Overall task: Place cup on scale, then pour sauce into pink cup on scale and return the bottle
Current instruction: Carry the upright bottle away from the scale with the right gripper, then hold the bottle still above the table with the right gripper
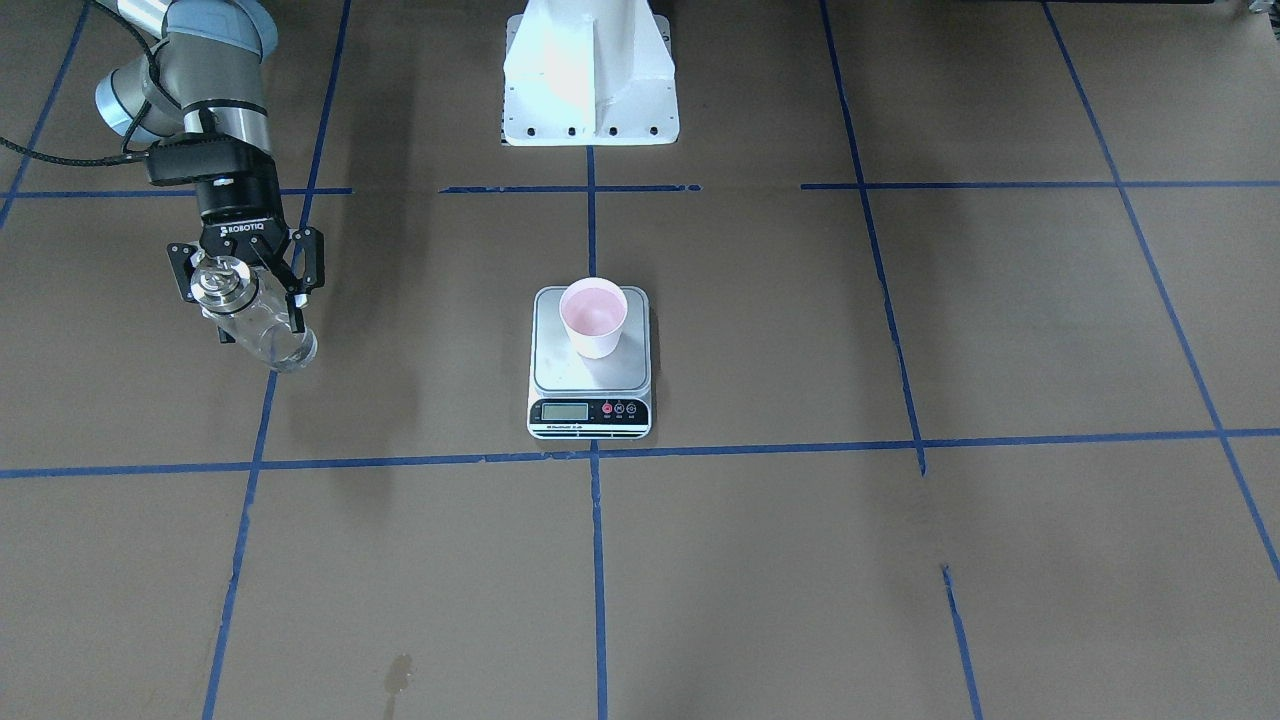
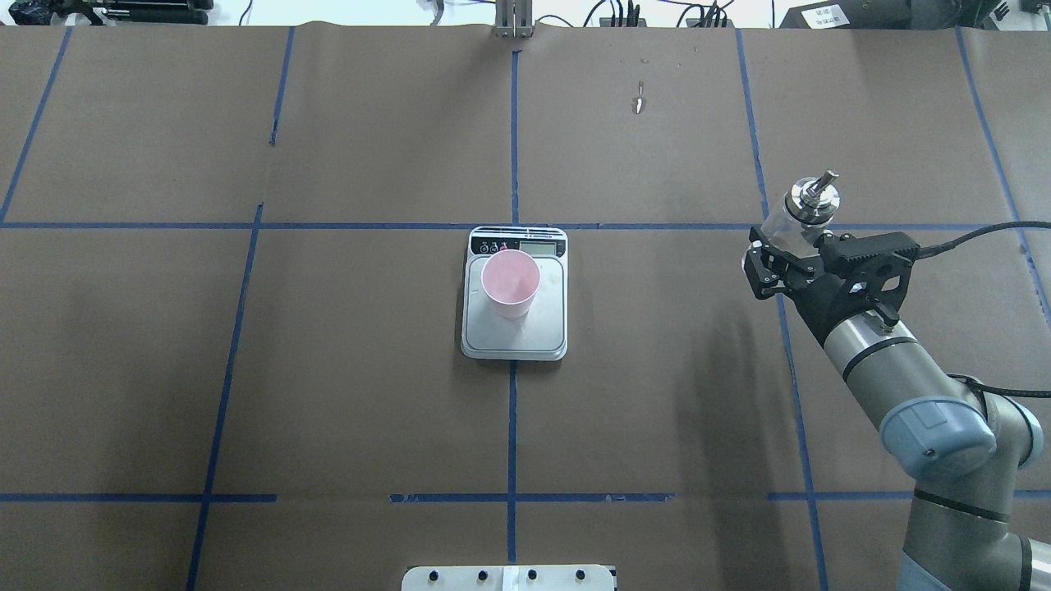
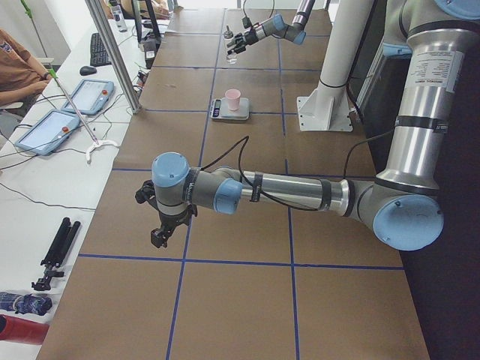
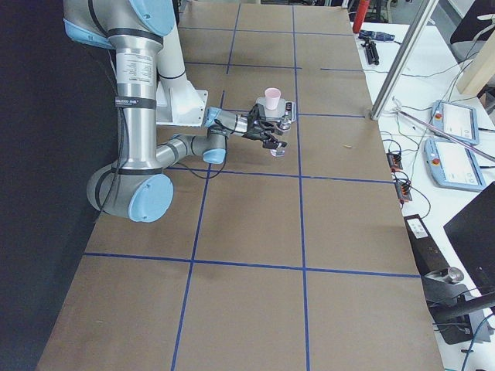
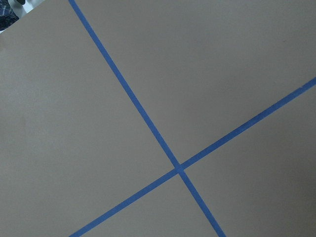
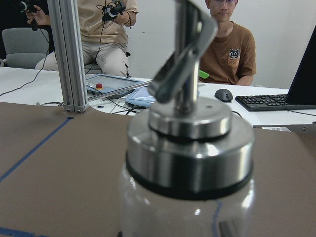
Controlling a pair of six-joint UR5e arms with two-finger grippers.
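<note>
The pink cup stands upright on the scale at the table's middle; both also show in the overhead view, the cup on the scale. My right gripper is shut on the clear glass bottle, well off to the robot's right of the scale. The bottle's metal pourer cap points up and fills the right wrist view. I cannot make out the sauce through the glass. My left gripper hangs low over bare table far from the scale; I cannot tell if it is open.
The robot's white base stands behind the scale. Blue tape lines grid the brown table. A small stain marks the operators' side. People sit beyond the far table edge, with tablets beside them.
</note>
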